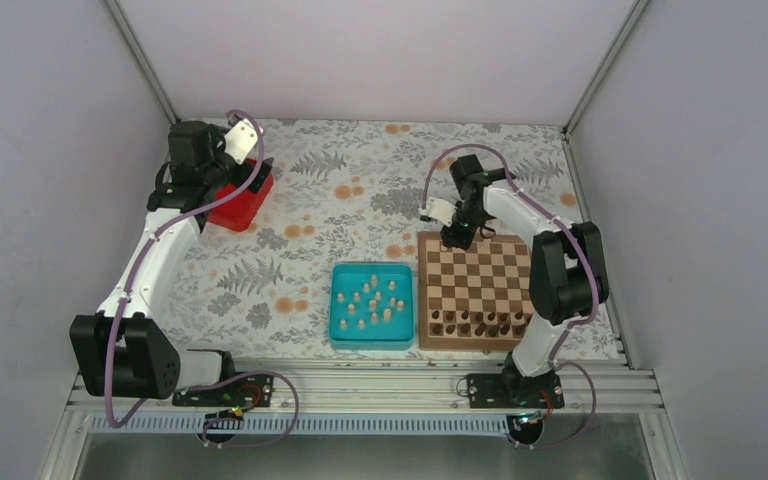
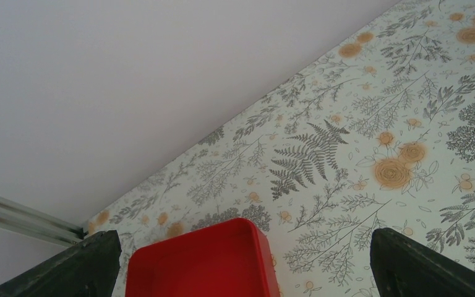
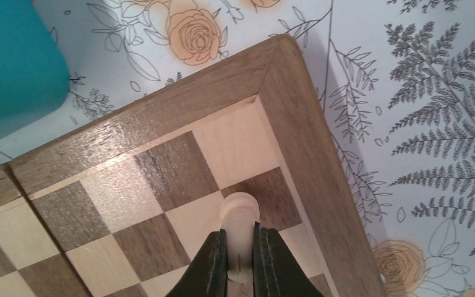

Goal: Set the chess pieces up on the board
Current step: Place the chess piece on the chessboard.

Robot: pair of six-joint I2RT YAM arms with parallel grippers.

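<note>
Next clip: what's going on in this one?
The right gripper is shut on a pale chess piece, holding it upright over the far left corner area of the chessboard. Whether the piece touches the board cannot be told. The other pale pieces lie loose in the teal tray beside the board. Dark pieces already line the board's near edge. The left gripper hangs open over a red container at the far left, not involved.

Board (image 1: 475, 275) mid free; dark chessmen (image 1: 480, 323) block near row; tray (image 1: 334, 305) left.
</note>
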